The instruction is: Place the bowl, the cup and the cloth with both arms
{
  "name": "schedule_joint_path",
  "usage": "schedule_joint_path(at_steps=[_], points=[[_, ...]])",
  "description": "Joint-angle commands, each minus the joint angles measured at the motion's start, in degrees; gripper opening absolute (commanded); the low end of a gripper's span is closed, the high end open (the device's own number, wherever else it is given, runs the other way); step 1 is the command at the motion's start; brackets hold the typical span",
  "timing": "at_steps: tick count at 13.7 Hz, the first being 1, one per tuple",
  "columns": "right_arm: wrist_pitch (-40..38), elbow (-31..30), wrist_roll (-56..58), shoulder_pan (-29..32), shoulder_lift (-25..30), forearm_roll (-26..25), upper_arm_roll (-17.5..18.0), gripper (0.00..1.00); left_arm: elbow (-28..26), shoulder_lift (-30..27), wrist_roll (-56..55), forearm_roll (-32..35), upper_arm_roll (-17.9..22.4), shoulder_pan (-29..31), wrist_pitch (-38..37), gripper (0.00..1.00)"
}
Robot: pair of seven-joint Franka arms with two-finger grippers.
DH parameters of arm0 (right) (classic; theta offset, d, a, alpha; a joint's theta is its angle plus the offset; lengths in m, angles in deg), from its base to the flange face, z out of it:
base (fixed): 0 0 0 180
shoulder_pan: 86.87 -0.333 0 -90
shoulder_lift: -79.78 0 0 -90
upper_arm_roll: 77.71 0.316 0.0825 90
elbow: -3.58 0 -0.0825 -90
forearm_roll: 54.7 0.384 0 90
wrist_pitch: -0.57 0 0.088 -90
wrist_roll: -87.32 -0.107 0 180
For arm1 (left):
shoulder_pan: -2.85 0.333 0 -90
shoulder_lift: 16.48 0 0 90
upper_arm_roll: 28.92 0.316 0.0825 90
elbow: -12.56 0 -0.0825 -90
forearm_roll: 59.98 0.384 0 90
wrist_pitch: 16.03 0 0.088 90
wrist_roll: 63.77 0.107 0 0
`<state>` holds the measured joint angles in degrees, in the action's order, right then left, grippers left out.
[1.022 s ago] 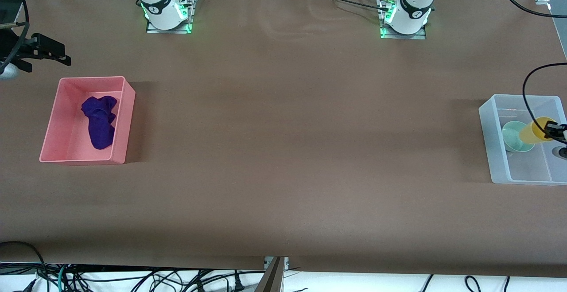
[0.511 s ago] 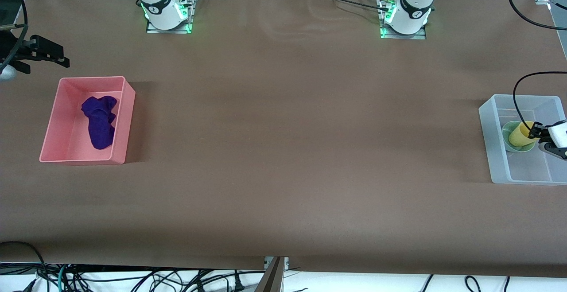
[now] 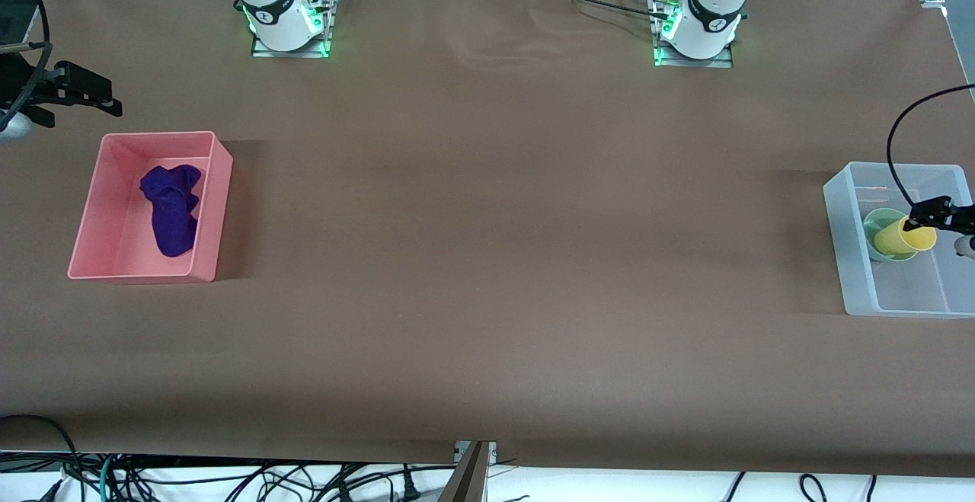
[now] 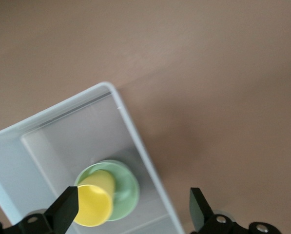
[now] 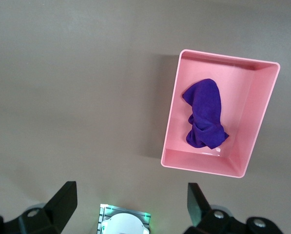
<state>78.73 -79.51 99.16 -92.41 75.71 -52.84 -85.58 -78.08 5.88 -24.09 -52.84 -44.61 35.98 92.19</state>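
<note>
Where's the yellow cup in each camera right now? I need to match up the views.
Front view: the cup lies tilted in the bowl, inside the clear bin at the left arm's end of the table.
Left wrist view: the cup rests in the bowl, near the picture's lower edge.
Right wrist view: not in it.
Shared landmark: the clear bin's rim, seen in the front and left wrist views.

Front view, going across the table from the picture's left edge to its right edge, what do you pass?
right gripper → pink bin, with the purple cloth in it → bare brown table → clear bin → green bowl → yellow cup
</note>
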Motion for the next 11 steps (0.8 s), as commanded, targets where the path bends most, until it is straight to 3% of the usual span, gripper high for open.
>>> schedule_joint_path(at_steps=[1,3,5,10,11], points=[[0.0,1.0,-0.7,0.1,-0.3,-0.5,0.4,1.00,3.7,0.2,-13.8,-0.5,-5.5,-1.7,-7.9,1.00],[0.1,1.1,-0.7,0.0,-0.3,-0.5,0.5,1.00,6.2,0.1,-23.5,-0.3,-7.5,-4.8,-14.0,1.00],[0.0,1.2,-0.8,0.0,-0.3,-0.4,0.5,1.00,6.0,-3.1,-28.3,-0.4,-5.6,-11.9,-16.2,1.00],[0.1,1.2,-1.2,-0.4,-0.3,-0.4,0.6,1.00,-1.4,-14.7,-39.6,-4.4,6.4,-27.2,-15.8,1.00],[0.1,1.2,-1.2,-0.6,-0.3,-0.4,0.6,1.00,-4.0,-17.5,-43.6,-6.5,10.7,-30.8,-14.4,1.00]])
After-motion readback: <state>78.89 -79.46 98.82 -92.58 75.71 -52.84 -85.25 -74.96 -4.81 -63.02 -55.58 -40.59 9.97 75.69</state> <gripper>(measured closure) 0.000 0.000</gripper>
